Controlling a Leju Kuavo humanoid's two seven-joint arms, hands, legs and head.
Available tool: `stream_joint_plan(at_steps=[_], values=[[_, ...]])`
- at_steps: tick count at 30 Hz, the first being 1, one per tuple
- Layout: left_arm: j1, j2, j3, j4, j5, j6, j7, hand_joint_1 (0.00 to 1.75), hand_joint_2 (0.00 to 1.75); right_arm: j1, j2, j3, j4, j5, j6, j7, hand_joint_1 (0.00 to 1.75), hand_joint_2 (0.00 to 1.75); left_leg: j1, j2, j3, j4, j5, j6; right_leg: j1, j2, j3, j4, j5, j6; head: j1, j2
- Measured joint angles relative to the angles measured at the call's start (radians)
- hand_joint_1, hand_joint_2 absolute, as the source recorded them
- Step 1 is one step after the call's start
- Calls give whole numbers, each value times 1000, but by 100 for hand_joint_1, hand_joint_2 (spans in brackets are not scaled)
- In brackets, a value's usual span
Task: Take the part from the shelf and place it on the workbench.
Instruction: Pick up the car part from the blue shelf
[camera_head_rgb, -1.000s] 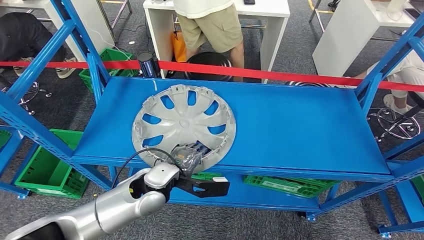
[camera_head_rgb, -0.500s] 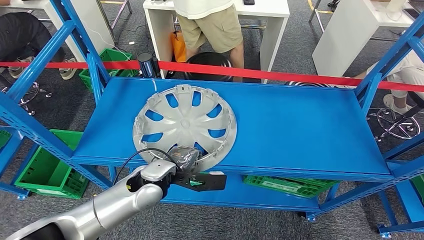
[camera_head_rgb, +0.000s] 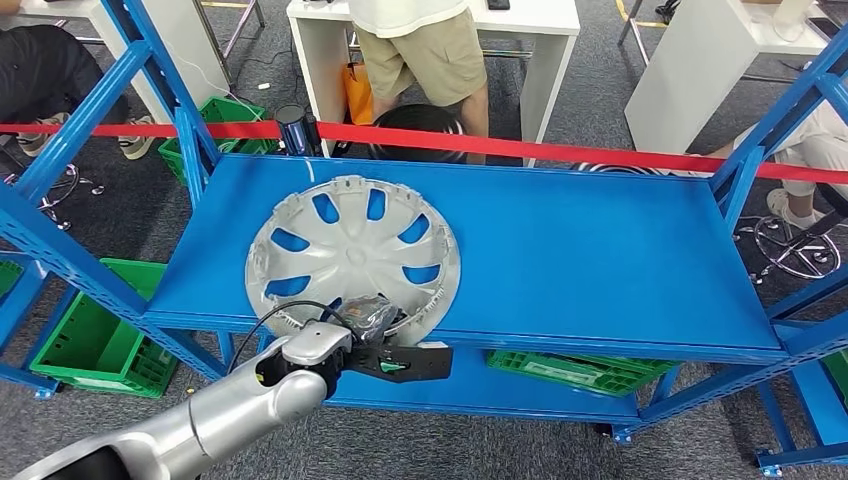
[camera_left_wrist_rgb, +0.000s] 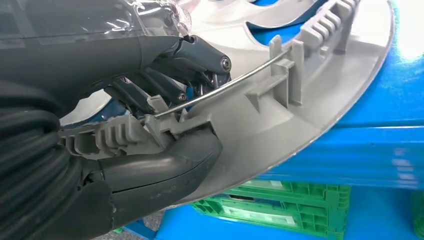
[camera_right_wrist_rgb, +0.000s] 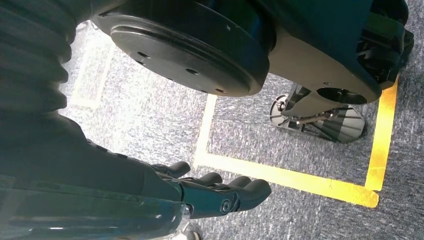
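The part is a silver hubcap (camera_head_rgb: 350, 250) lying flat on the blue shelf (camera_head_rgb: 600, 250), its near edge hanging over the shelf's front lip. My left hand (camera_head_rgb: 378, 322) grips that near rim. In the left wrist view the thumb (camera_left_wrist_rgb: 165, 165) lies over the hubcap's outer flange while the dark fingers (camera_left_wrist_rgb: 190, 60) curl over its ribbed inner rim and wire ring. My right hand (camera_right_wrist_rgb: 220, 192) hangs beside my body above the grey carpet, fingers stretched out and holding nothing.
Blue shelf uprights (camera_head_rgb: 70, 130) stand at the left and right. A red tape (camera_head_rgb: 560, 150) runs behind the shelf, with a person (camera_head_rgb: 420, 50) and white tables beyond it. Green crates (camera_head_rgb: 570, 370) sit on the lower shelf and one (camera_head_rgb: 100, 345) on the floor at left.
The hubcap has turned and slid a little to the left and toward the front edge in my left hand's grip. My left arm shifted slightly to the left.
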Motion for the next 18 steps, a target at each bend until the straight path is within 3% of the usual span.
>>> stream_joint_plan(at_steps=[12, 18], values=[[-1, 0, -10, 8, -1, 5, 0, 175, 175, 0, 0, 0, 0, 0, 0, 0, 0, 175, 0, -4, 0, 0, 0, 0, 0, 0, 0, 0, 0, 0, 0, 0], [-1, 0, -27, 9, 18, 132, -2, 175, 175, 3, 0, 0, 0, -13, -1, -7, 0, 175, 0, -5, 0, 0, 0, 0, 0, -1, -1, 0, 0, 0, 0, 0]])
